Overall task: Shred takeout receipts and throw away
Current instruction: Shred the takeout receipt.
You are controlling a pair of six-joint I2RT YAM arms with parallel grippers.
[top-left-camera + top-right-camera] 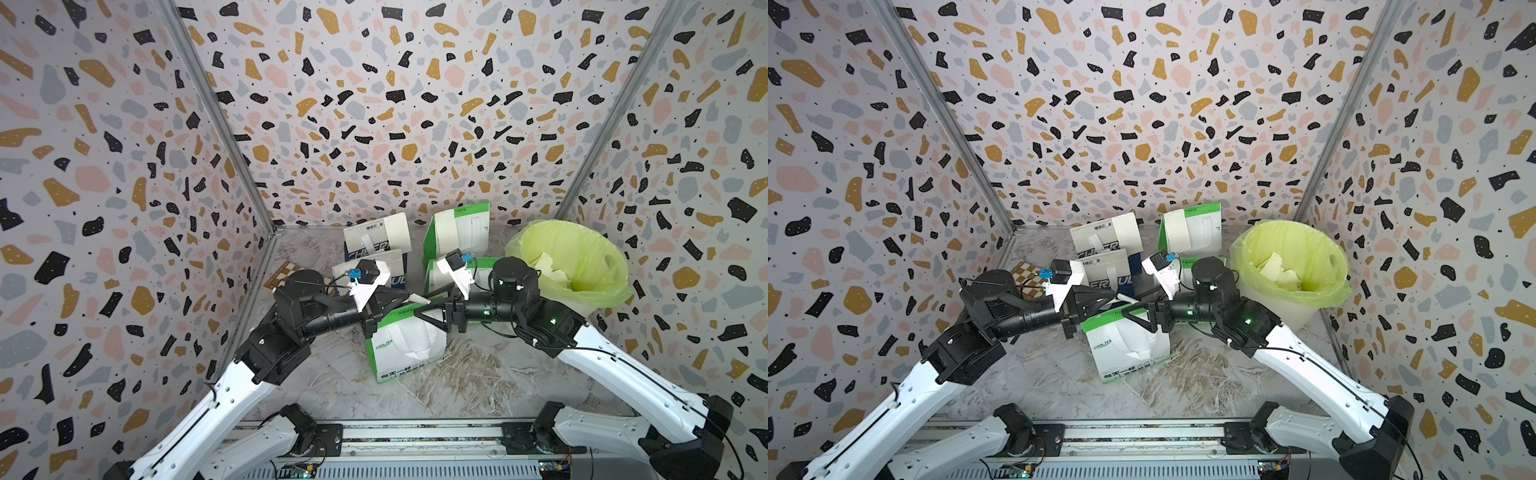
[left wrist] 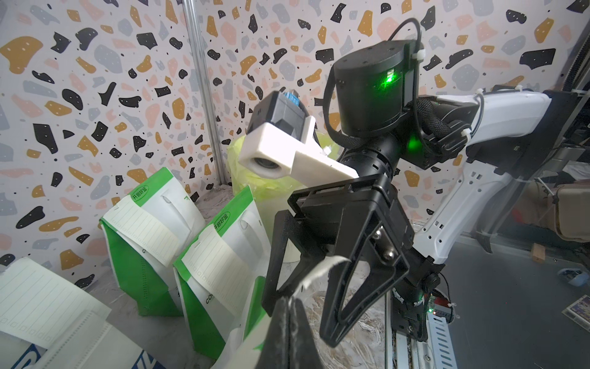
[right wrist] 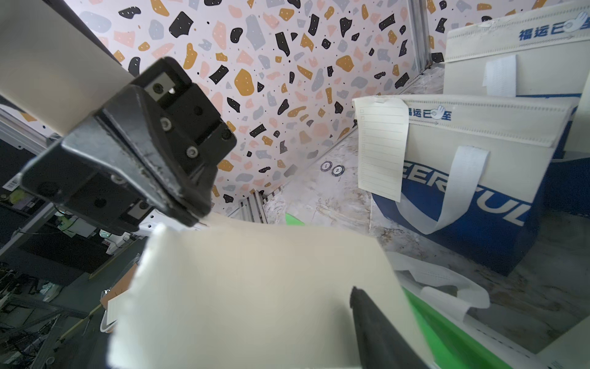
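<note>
stage: early, by the look of it | done: torn pieces (image 1: 548, 266) in bin (image 1: 590, 245), right of both top views | now: receipt piece (image 1: 419, 299) mid-frame, left gripper (image 2: 289, 306) fingers pinching it, right gripper (image 1: 423, 305) fingers spread around it | todo: four receipts (image 2: 143, 220) on bags (image 2: 127, 281)

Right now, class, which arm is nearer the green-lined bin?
Right. The right arm has its wrist right beside the green-lined bin. The left arm extends from the opposite side, with the left gripper shut on a takeout receipt mid-table, well apart from it.
</note>
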